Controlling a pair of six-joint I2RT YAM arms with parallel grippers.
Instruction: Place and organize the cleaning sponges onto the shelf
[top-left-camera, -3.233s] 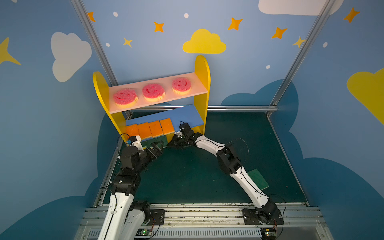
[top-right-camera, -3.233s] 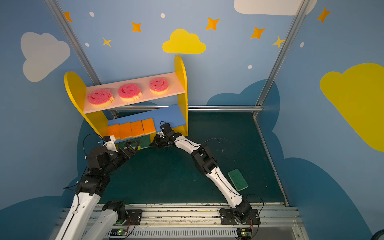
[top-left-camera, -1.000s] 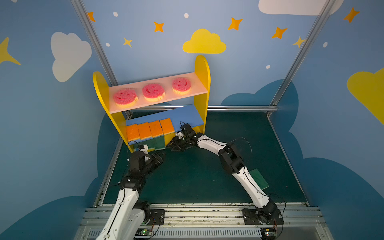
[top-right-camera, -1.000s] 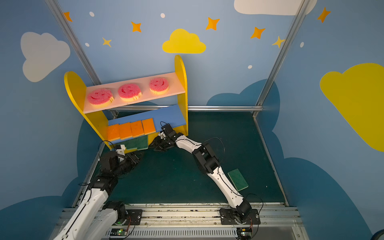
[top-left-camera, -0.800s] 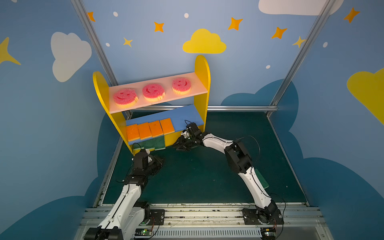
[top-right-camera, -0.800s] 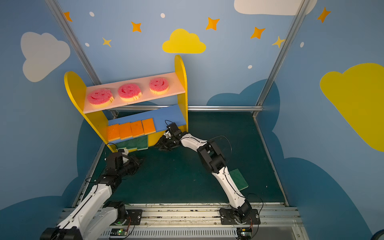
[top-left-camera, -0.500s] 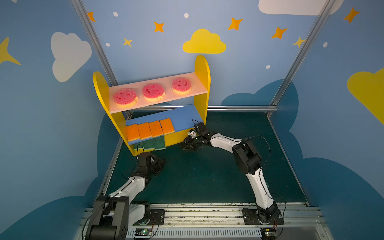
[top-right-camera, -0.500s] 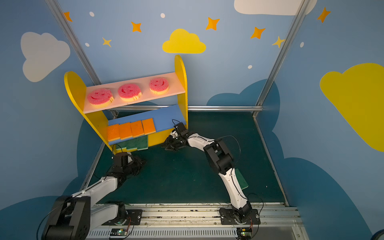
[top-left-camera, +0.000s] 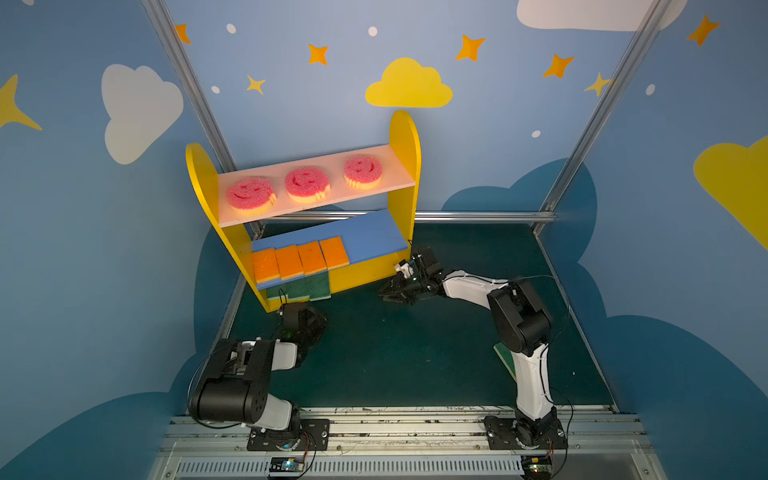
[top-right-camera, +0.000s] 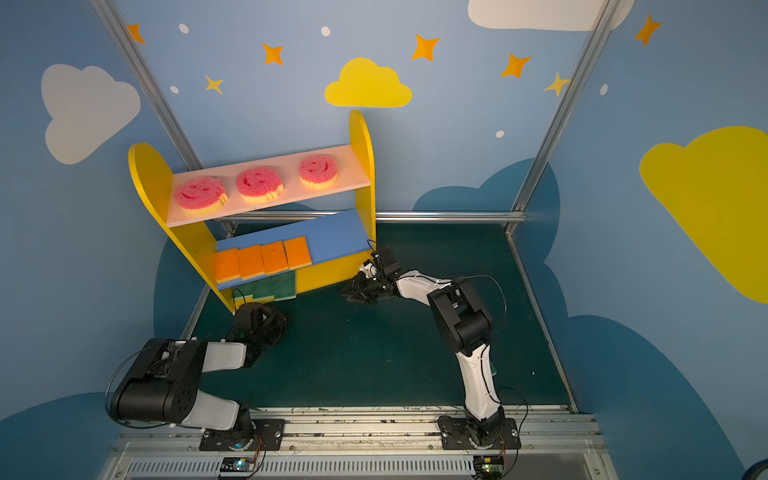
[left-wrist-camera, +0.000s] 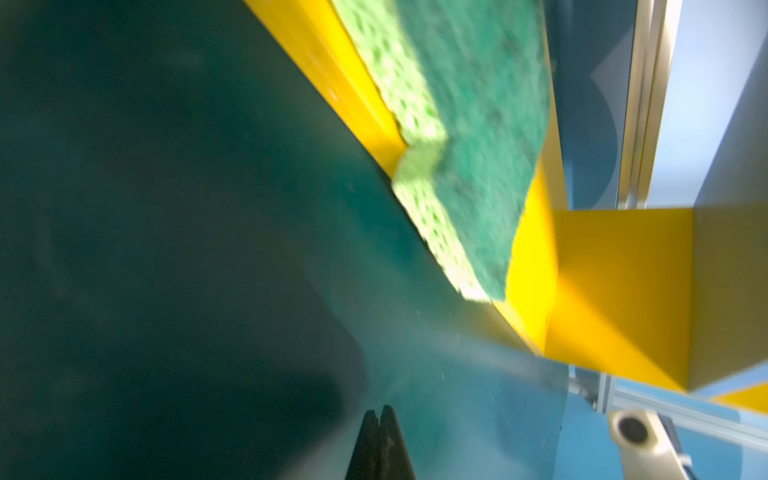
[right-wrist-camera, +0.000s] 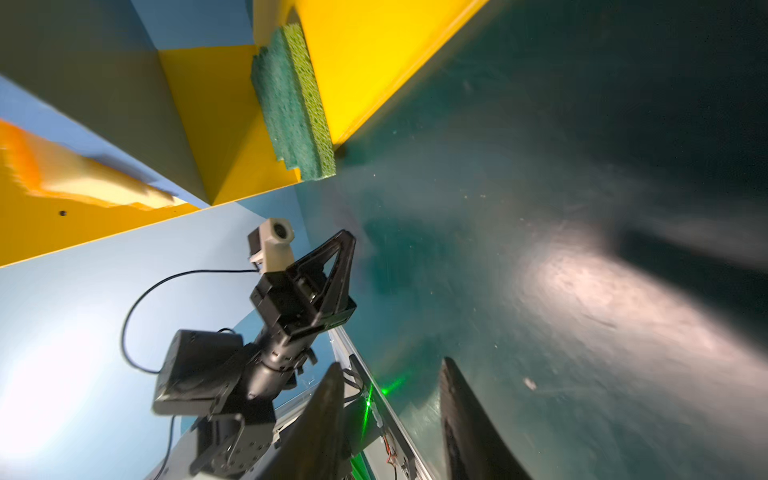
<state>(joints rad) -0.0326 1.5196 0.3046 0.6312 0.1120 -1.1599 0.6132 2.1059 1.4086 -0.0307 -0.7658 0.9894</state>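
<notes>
- Counter: the shelf stands at its 10 o'clock.
- Left tool, pinched shut and empty, sits at the shelf's 6 o'clock. Right tool, narrowly parted and empty, sits at its 4 o'clock.
- Pink smiley sponges line the pink board, orange sponges the blue board, green sponges the yellow base.
- A lone green sponge lies at the counter's 4 o'clock.

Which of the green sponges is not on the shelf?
The green sponge on the mat, half hidden behind the right arm; the others lie on the shelf's yellow base.
</notes>
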